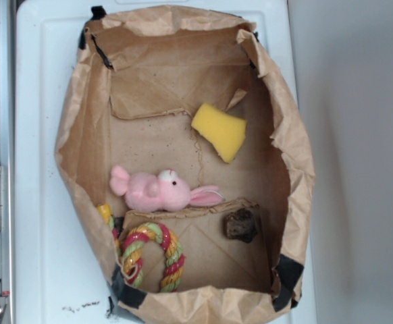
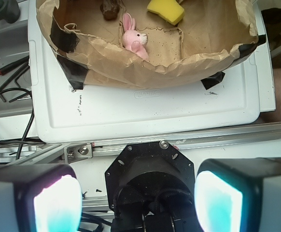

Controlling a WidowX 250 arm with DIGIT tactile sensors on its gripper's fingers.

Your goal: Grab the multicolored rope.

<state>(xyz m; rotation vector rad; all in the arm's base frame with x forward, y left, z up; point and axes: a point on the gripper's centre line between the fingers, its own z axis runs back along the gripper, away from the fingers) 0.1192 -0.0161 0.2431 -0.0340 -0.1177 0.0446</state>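
The multicolored rope (image 1: pixel 171 251), twisted in red, yellow and green and bent in a U, lies in the near left corner of the brown paper bag (image 1: pixel 82 128). In the wrist view the bag's near wall (image 2: pixel 145 72) hides the rope. My gripper (image 2: pixel 138 195) shows only in the wrist view. Its two glowing pads (image 2: pixel 58 205) stand wide apart with nothing between them. It hovers over the robot's black base, outside the bag and well short of it. The gripper is not in the exterior view.
In the bag lie a pink plush bunny (image 1: pixel 157 190), a yellow sponge wedge (image 1: pixel 220 131) and a dark brown lump (image 1: pixel 240 225). The bag stands on a white tray (image 2: pixel 145 113). A metal rail (image 2: pixel 179 142), cables and tools sit at the left.
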